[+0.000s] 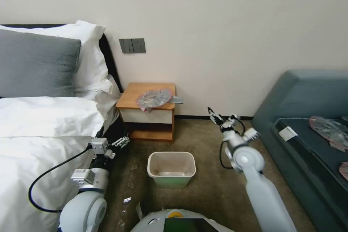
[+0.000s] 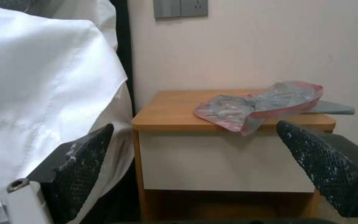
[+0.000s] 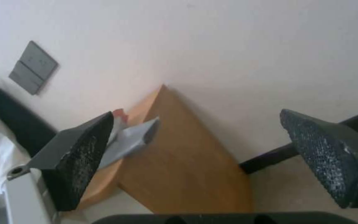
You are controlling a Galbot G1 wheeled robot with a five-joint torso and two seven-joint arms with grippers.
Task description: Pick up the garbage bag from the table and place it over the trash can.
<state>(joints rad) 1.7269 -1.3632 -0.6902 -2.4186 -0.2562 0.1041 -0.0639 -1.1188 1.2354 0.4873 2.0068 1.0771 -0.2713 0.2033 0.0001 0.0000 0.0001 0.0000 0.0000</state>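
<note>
The garbage bag (image 1: 154,98) lies crumpled on the table (image 1: 135,94), grey and crinkly with a pink-red rim, one corner hanging over the front edge. The left wrist view looks straight at the garbage bag (image 2: 262,104) on the wooden top (image 2: 171,109). The trash can (image 1: 171,169) stands on the carpet in front of the table, with nothing in it. My left gripper (image 1: 121,141) is open, low beside the bed and short of the table. My right gripper (image 1: 217,116) is open in the air to the right of the table, level with its drawer.
A flat grey piece (image 1: 176,99) pokes out past the table's right edge. The bed (image 1: 43,123) presses close on the left. A dark sofa (image 1: 308,116) with plastic pieces (image 1: 330,128) on it stands at the right. Small plastic scraps lie on the carpet left of the trash can.
</note>
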